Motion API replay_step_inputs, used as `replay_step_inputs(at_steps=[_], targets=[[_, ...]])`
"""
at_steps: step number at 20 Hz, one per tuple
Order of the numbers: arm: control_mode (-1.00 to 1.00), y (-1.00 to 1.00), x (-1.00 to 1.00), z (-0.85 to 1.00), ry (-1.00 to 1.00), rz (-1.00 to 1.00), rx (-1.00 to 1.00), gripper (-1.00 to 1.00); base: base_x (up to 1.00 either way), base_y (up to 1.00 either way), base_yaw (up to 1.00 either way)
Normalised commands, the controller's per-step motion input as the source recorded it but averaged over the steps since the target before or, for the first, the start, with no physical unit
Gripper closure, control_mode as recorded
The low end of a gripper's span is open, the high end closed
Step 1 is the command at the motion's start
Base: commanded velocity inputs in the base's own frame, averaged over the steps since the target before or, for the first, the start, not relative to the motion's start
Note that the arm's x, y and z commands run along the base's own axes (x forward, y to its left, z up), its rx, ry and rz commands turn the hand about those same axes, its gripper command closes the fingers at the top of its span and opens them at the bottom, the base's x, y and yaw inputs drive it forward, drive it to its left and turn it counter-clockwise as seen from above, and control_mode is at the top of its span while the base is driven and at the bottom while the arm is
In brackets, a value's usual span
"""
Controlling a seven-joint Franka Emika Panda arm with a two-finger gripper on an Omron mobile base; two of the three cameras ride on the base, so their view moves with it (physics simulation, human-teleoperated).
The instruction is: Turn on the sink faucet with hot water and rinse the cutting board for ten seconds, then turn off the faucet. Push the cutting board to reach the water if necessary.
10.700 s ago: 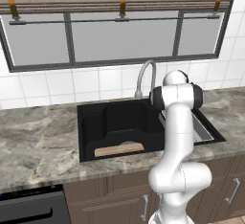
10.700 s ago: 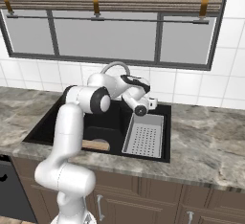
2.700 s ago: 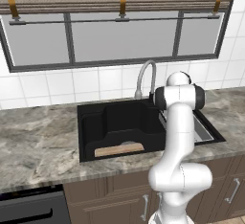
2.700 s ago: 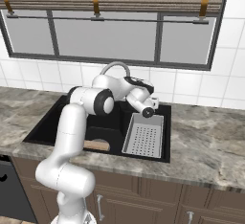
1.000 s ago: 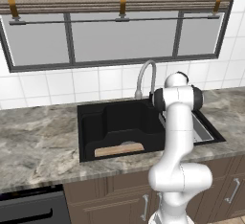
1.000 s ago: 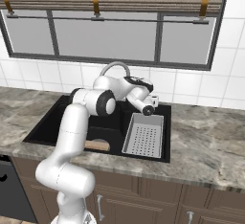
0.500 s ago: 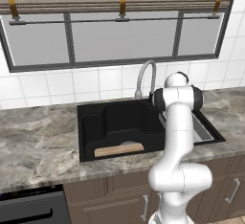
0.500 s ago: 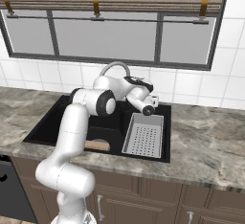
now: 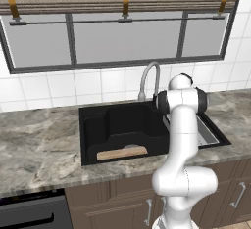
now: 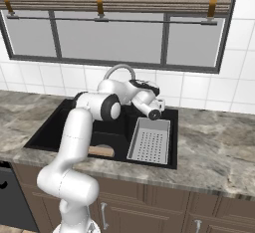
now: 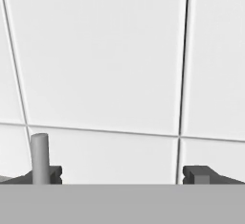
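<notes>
Hand view faces white wall tiles (image 11: 100, 60), gripper (image 11: 122, 174) spread wide with nothing between its tips, a grey rod (image 11: 39, 158) beside one tip.

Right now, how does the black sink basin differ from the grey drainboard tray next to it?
The sink is matte black and deep, while the drainboard tray is pale grey, shallow and perforated with rows of small holes. The sink is the wider of the two; the drainboard tray is a narrow strip beside it. The sink holds the cutting board at its front; nothing lies in the drainboard tray. Both are rectangular and sit in the same counter.
</notes>
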Motion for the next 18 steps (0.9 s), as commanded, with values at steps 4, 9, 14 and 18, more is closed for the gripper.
replay_step_inputs(at_steps=[4,9,14,18], targets=[[-1.00,0.00,0.01,0.00,0.00,0.00,0.00,-1.00,0.00,0.00,0.00],[-1.00,-0.07,0.00,0.00,0.00,0.00,0.00,-1.00,0.00,0.00,0.00],[-1.00,-0.19,0.00,0.00,0.00,0.00,0.00,-1.00,0.00,0.00,0.00],[-1.00,-0.24,0.00,0.00,0.00,0.00,0.00,-1.00,0.00,0.00,0.00]])
